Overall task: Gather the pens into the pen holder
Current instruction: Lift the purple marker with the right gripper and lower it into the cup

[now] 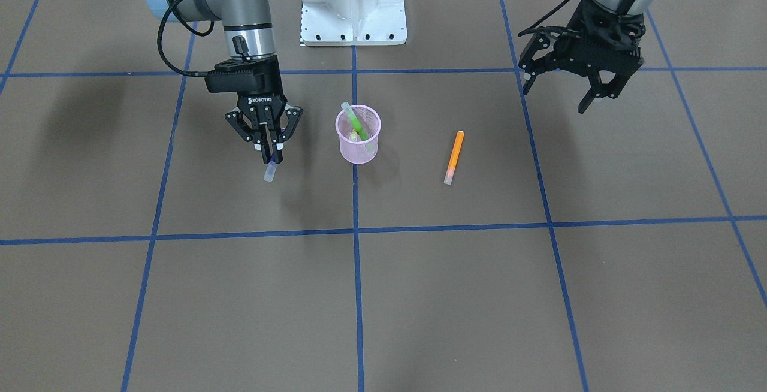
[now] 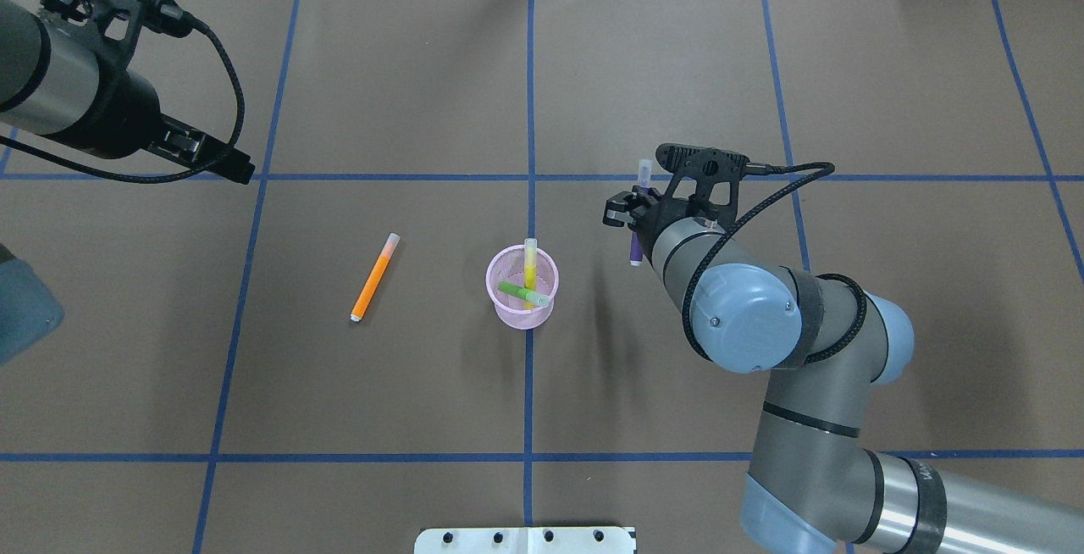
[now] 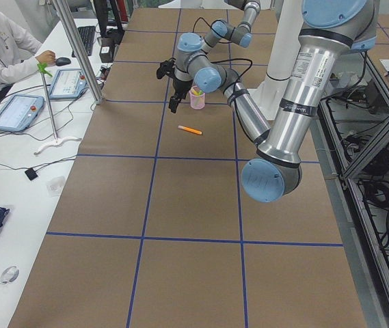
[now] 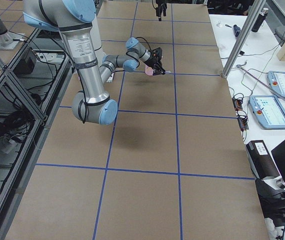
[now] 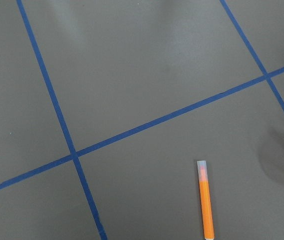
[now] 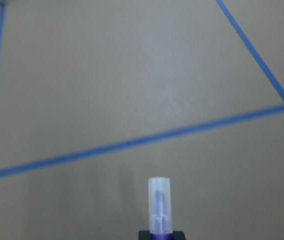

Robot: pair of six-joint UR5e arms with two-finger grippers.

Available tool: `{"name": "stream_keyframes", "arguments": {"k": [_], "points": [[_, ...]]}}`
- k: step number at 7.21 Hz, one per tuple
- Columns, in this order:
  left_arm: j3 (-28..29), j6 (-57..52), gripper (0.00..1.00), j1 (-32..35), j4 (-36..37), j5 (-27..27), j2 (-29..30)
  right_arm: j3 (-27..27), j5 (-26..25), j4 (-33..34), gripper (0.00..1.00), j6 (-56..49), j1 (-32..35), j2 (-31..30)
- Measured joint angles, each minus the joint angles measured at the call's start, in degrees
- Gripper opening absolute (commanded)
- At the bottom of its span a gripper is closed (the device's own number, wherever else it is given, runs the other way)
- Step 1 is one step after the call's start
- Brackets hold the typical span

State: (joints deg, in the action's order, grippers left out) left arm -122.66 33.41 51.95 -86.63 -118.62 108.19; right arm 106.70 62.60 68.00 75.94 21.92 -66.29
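The pink mesh pen holder (image 1: 358, 140) (image 2: 522, 290) stands near the table's middle. A green pen (image 2: 515, 290) and a yellow one (image 2: 531, 266) lean inside it. An orange pen (image 1: 454, 157) (image 2: 373, 279) (image 5: 205, 200) lies flat on the paper to the holder's left in the overhead view. My right gripper (image 1: 272, 153) (image 2: 635, 219) hangs to the holder's right in that view, shut on a purple pen (image 1: 271, 168) (image 6: 159, 205) whose pale cap sticks out past the fingers. My left gripper (image 1: 556, 95) hovers open and empty, far from the orange pen.
Brown paper with blue tape lines covers the table (image 1: 419, 296). The robot's white base plate (image 1: 353, 26) sits at the far edge behind the holder in the front view. A person sits at a side desk (image 3: 3, 48) with tablets, off the work area.
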Motion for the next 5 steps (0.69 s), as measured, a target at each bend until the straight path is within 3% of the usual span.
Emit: {"name": "stream_keyframes", "arguments": {"k": [2, 5], "points": [[0.04, 0.06, 1.0, 0.0, -0.03, -0.23, 0.0, -0.94, -7.06, -10.93, 0.0, -9.61, -3.31, 0.27], [0.23, 0.07, 1.0, 0.0, -0.03, -0.35, 0.0, -5.28, -15.94, -15.83, 0.0, -16.35, -7.66, 5.35]]}}
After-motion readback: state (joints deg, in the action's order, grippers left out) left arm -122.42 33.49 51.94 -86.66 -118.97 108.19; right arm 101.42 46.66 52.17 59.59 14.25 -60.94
